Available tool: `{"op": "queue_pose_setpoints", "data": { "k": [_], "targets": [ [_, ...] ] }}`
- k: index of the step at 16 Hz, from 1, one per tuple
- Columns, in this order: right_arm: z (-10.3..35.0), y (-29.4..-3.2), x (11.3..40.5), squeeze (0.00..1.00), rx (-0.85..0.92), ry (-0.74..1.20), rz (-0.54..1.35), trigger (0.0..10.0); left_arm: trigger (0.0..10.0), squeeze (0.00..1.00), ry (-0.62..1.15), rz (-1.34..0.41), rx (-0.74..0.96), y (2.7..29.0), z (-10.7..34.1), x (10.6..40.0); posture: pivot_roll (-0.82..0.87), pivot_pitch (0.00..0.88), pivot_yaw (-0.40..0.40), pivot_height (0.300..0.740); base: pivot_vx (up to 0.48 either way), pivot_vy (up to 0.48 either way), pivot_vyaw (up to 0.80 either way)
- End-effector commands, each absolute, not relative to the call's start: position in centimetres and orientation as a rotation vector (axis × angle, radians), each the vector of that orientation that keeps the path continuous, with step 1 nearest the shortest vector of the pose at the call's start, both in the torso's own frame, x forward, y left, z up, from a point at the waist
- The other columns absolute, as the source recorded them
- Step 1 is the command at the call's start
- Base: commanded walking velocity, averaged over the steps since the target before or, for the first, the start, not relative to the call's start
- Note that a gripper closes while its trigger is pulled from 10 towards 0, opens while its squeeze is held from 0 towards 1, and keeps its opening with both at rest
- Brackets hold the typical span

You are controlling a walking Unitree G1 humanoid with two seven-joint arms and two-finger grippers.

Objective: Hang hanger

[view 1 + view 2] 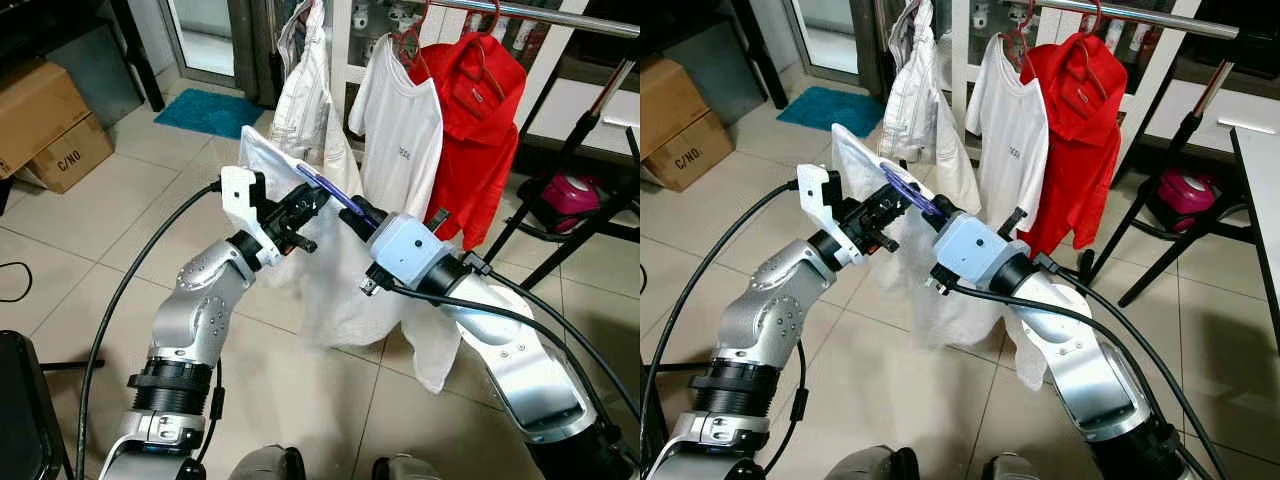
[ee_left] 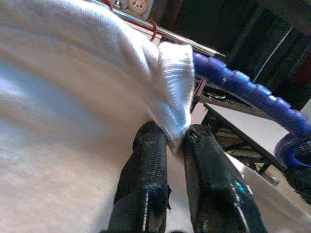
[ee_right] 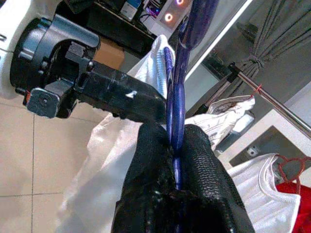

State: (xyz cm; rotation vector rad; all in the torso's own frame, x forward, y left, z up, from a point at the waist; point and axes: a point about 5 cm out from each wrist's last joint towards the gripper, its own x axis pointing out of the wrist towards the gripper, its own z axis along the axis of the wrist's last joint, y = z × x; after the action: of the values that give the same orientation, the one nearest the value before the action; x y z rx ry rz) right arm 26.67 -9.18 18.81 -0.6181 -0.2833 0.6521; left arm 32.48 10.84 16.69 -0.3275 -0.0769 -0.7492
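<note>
The left gripper pinches the collar of a white shirt; the right gripper squeezes a blue hanger inside that shirt, held up below the metal rail.

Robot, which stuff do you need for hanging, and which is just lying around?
Needed: blue hanger, white garment, rail, left gripper, right gripper.
Lying about: cardboard boxes, blue mat, pink object.
</note>
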Motion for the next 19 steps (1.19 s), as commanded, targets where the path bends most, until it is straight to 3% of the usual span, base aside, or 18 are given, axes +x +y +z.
{"op": "queue_pose_setpoints", "data": {
  "k": [1,6,12,16,19],
  "targets": [
    [18.8,-9.5,26.8,0.0,-0.635,-0.277,0.632,10.0,0.0,0.0,-0.077,-0.748,-0.302,10.9,16.7,32.3,-0.08,0.093,0.036,0.74,0.0,0.0,0.0],
    [18.6,-10.0,27.2,0.0,-0.649,-0.25,0.599,10.0,0.0,0.0,-0.082,-0.772,-0.293,11.1,16.5,31.5,-0.07,0.095,0.036,0.74,0.0,0.0,0.0],
    [17.7,-10.9,27.9,0.0,-0.698,-0.156,0.57,10.0,0.0,0.0,-0.074,-0.825,-0.162,11.2,16.4,29.7,-0.07,0.097,0.036,0.74,0.0,0.0,0.0],
    [16.2,-11.4,27.4,0.0,-0.724,-0.056,0.694,10.0,0.0,0.0,-0.127,-0.605,-0.055,15.3,18.1,30.2,-0.06,0.101,0.032,0.74,0.0,0.0,0.0],
    [14.8,-12.1,25.6,0.0,-0.694,0.026,0.91,10.0,0.0,0.0,-0.129,-0.291,0.18,21.2,19.7,32.3,-0.06,0.101,0.033,0.74,0.0,0.0,0.0]
  ]
}}
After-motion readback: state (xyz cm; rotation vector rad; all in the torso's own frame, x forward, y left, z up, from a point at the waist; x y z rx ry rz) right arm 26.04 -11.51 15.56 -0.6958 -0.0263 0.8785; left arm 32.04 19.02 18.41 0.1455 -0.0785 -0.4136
